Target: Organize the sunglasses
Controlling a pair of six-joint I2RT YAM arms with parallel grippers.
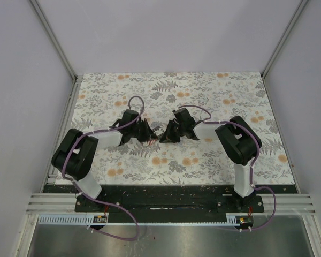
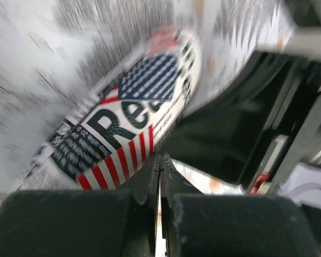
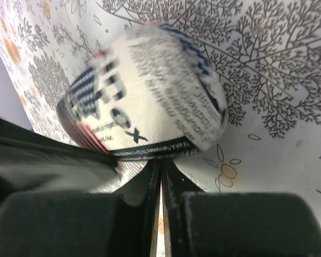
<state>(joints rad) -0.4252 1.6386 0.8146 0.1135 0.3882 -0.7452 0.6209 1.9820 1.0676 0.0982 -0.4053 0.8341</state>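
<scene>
sunglasses hidden; closed case [image 2: 125, 115] diagonal

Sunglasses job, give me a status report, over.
Both shut: left gripper, right gripper, tips at the case. Case looks closed, though blurred. No sunglasses in sight. Arms crowd the case from both sides.

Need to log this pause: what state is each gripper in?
Left gripper: closed, tips at the case; a pinch cannot be told.
Right gripper: closed, tips at the case's seam; same doubt.
</scene>
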